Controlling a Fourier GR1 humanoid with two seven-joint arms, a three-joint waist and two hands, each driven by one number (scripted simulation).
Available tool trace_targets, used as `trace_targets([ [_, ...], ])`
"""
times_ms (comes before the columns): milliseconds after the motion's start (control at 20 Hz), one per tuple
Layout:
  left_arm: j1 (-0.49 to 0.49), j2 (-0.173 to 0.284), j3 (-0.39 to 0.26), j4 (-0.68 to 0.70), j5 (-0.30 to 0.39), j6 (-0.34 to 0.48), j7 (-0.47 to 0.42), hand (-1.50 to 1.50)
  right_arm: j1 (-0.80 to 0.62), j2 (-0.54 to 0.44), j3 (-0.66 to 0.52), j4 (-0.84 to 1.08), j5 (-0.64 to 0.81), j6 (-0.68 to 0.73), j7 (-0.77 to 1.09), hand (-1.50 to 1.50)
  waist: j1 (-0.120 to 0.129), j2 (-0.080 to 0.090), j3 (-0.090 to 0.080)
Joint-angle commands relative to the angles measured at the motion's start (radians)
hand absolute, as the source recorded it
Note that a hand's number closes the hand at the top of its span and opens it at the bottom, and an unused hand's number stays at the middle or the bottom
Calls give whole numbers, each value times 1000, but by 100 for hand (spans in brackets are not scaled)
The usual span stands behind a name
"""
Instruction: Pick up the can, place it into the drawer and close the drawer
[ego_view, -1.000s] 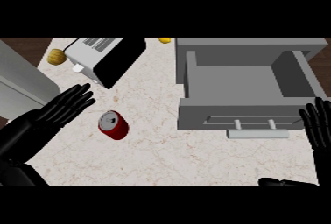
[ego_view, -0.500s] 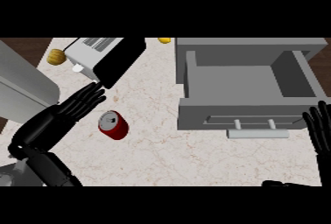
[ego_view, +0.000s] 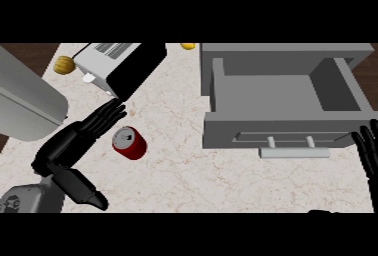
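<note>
1. We see the left hand (ego_view: 92, 126) over the marbled counter (ego_view: 184, 170), its fingers straight and released, pointing up and to the right toward the toaster (ego_view: 118, 65); nothing is grasped in them.
2. The red can (ego_view: 130, 143) stands upright on the counter just to the right of those fingers and a little below their tips; we cannot tell whether the fingers touch it, but they do not curl round it; its silver top faces up.
3. The toaster, white with a black side, stands just beyond the left fingertips; a yellow object (ego_view: 64, 64) sits to its left, and another small yellow object (ego_view: 187, 46) lies near the upper edge of the counter.
4. A large grey appliance (ego_view: 26, 102) fills the area to the left of the left hand.
5. The grey drawer (ego_view: 284, 102) stands pulled out, well to the right of the can; its inside shows bare grey walls; its pale handle (ego_view: 294, 151) juts from the front panel.
6. The right hand (ego_view: 367, 150) shows at the right edge, its fingers straight and relaxed, pointing up; the fingertips lie just beside the drawer's front right corner; it holds nothing.
</note>
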Motion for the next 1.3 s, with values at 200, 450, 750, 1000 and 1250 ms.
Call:
trace_targets([
  [200,28,-33,-14,109,-149,7,-163,-150,-4,-9,-57,15,-24,40,-27,-150,1,0,0],
  [450,-102,15,58,353,-182,2,-263,-150,46,67,36,10,77,11,-58,-150,-4,1,0],
  [750,-91,1,21,436,-300,48,-403,-150,34,39,-14,-63,16,32,30,-150,-2,0,0],
  [1000,-187,56,58,621,-326,8,-498,-150,-66,6,-60,85,-5,58,-37,-150,-2,1,0],
  [1250,-246,62,56,797,-384,28,-621,-150,16,60,-15,-56,20,38,15,-150,-7,2,-1],
])
